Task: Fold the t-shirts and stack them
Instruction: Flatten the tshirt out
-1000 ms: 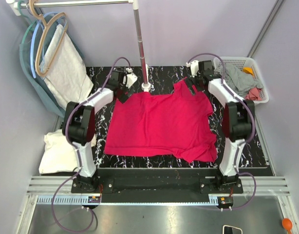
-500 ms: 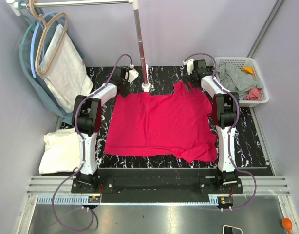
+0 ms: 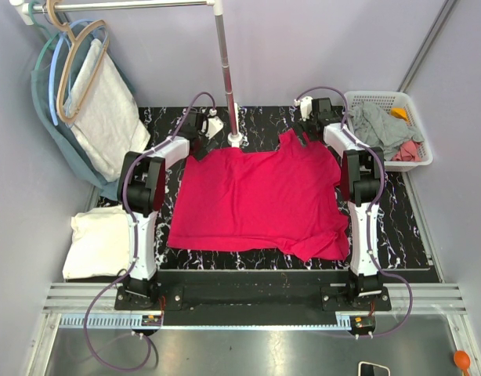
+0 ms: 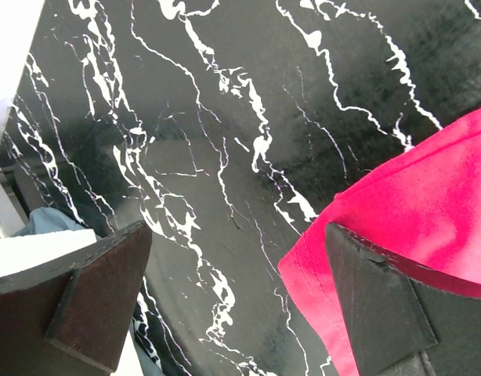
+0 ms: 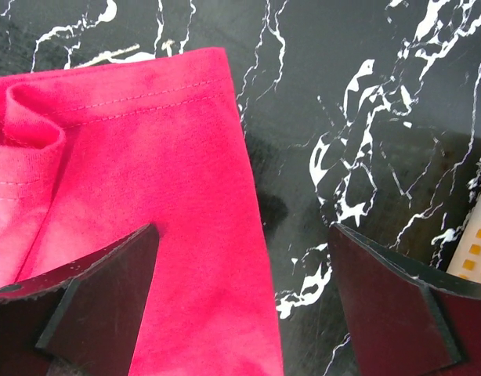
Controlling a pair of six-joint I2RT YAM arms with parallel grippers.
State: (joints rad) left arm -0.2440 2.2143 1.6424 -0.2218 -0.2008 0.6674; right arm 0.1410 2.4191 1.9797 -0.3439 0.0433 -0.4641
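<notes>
Both jaws stand wide apart, holding nothing: left at the far-left corner of the crimson t-shirt, right over its far sleeve, seemingly just above the marble tabletop.

White arms, black joints, trailing purple cables.

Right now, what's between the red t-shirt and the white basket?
The right arm, over a strip of black marble tabletop; the top view shows it.
</notes>
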